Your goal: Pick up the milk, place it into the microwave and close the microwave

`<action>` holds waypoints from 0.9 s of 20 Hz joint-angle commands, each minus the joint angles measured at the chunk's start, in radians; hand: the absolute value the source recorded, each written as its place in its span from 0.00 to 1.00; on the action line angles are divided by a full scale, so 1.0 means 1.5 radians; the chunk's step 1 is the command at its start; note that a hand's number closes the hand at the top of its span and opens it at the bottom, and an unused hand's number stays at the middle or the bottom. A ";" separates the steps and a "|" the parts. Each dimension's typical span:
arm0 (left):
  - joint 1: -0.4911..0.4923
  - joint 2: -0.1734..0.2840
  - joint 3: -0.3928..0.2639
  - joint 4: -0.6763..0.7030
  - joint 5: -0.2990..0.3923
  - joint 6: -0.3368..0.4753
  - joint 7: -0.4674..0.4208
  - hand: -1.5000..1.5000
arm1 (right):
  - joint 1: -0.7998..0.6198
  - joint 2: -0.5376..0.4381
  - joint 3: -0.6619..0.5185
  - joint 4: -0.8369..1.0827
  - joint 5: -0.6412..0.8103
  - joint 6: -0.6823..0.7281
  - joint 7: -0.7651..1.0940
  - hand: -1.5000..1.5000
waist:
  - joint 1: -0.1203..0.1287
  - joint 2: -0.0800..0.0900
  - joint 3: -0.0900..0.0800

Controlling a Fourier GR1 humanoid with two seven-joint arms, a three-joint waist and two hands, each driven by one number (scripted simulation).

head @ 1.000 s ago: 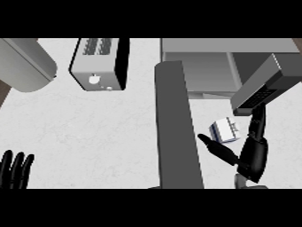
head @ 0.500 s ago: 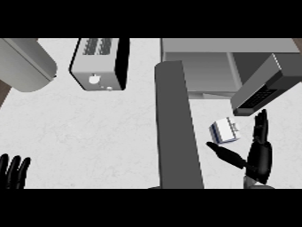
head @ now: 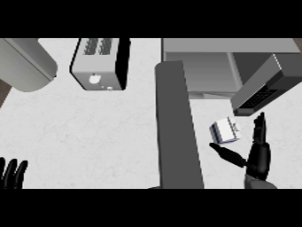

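The milk (head: pixel 225 130) is a small white carton with a blue side, standing on the white counter (head: pixel 101 133) in front of the microwave. My right hand (head: pixel 257 153) is just right of and below the carton, fingers straight and pointing up, thumb spread toward the left under the carton, not touching it. The microwave (head: pixel 205 66) stands at the back right with its cavity open; its door (head: pixel 268 86) swings out toward me on the left. My left hand (head: pixel 4 174) rests open at the lower left edge, fingers up.
The microwave's open door, a long dark grey bar (head: pixel 177 128), runs down the counter just left of the milk. A toaster (head: pixel 99 63) stands at the back centre-left. A large grey rounded object (head: pixel 16 62) lies at the back left corner.
My right hand has drawn back toward the lower edge and shifted slightly right, away from the milk. The carton has stayed put; my left hand has moved slightly down and left.
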State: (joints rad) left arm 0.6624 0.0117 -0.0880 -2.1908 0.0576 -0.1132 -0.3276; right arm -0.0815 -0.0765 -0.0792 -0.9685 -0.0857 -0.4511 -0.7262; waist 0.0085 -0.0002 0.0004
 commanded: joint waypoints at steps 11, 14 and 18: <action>-0.056 0.003 0.004 0.004 -0.007 0.008 0.045 0.00 | -0.154 -0.038 -0.082 0.318 -0.044 0.152 -0.125 0.00 | 0.002 0.002 0.001; -0.033 -0.002 0.013 -0.017 -0.001 0.012 0.051 0.00 | -0.147 -0.031 -0.102 0.370 -0.055 0.171 -0.190 0.00 | 0.003 0.002 0.001; 0.019 0.009 0.029 -0.009 0.023 -0.020 0.003 0.00 | -0.187 -0.060 -0.126 0.403 -0.063 0.171 -0.195 0.00 | 0.005 0.001 0.000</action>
State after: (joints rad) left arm 0.6361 0.0184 -0.0627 -2.1922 0.0766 -0.1194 -0.2965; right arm -0.3278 -0.1379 -0.2362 -0.4131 -0.1625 -0.2160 -0.9737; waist 0.0154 0.0027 0.0016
